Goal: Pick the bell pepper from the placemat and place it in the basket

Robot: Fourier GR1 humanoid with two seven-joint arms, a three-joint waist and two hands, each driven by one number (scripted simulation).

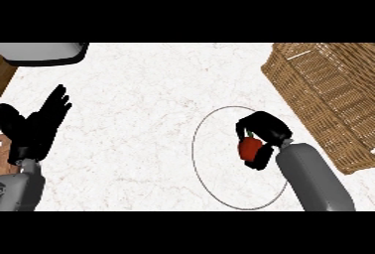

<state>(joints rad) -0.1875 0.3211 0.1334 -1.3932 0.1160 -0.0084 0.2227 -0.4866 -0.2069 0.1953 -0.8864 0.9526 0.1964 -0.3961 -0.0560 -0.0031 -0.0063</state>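
- Right hand [265,130]: fingers and thumb curled round the bell pepper [250,148]; red body shows between them, green stem end toward the top; much of the fruit is hidden by the hand.
- Bell pepper location: within the outline of the placemat [196,149], a pale round mat marked by a thin dark rim, toward its right part; whether it rests on the mat or is raised off it cannot be told from this steep view.
- Left hand [40,124]: at the left edge, fingers straight and slightly spread, pointing up; resting, well apart from the work.
- Progress, as judged: the grasp appears made; carry to the basket [326,94] and release inside it are not yet done; the basket shows nothing inside where its interior is visible.
- Basket: wicker, at the upper right, cut by the view's right edge; its near wall lies just beside the right forearm [315,178]; the rim must be cleared before moving across, so a lift first seems called for.
- Open room: the counter [139,89] is bare between mat and basket; a grey object [44,52] sits at the top left corner, well away from the likely path; a strip of wood [6,74] shows at the far left edge.
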